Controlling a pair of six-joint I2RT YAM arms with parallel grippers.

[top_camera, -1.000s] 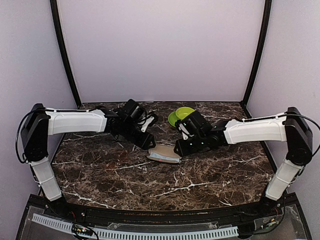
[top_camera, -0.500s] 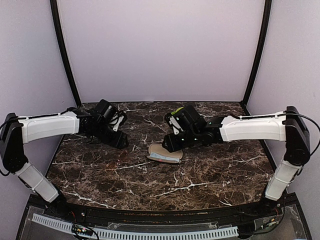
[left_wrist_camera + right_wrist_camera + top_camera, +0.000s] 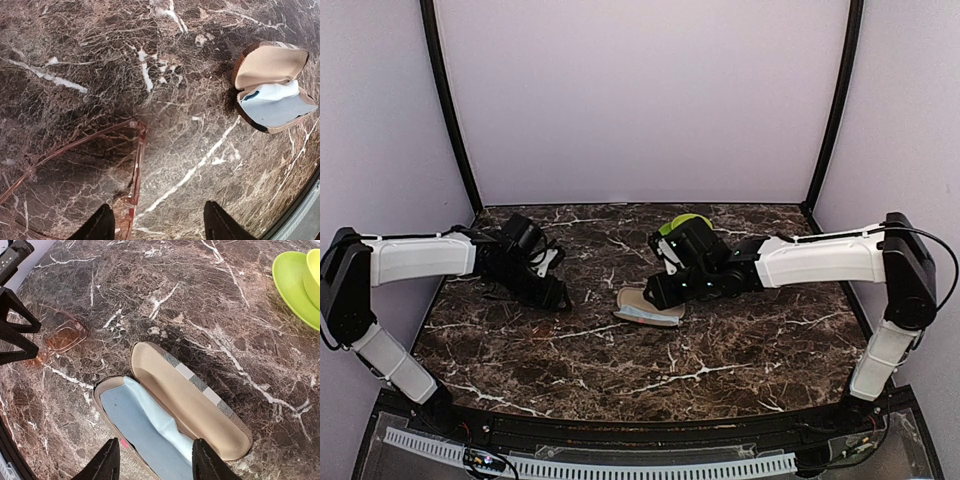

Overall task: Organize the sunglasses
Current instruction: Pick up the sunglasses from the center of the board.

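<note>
The sunglasses [image 3: 134,167] have a clear pink frame and lie on the marble with their arms unfolded. They also show in the right wrist view [image 3: 60,337]. My left gripper [image 3: 157,225] is open and empty just above them, with the frame near its left finger [image 3: 97,227]. In the top view they show faintly just in front of the left gripper [image 3: 552,290]. The glasses case [image 3: 648,308] lies open at mid-table, tan inside with a pale blue cloth [image 3: 150,430]. My right gripper [image 3: 152,460] is open and empty right over the case's near edge.
A lime green bowl [image 3: 682,226] stands behind the right gripper and shows at the top right of the right wrist view [image 3: 297,282]. The case [image 3: 272,90] lies to the right of the sunglasses. The left gripper's black fingers [image 3: 12,325] show beside the sunglasses.
My left arm has swung left, away from the case, and now hovers over the sunglasses. My right gripper has shifted slightly left over the case.
</note>
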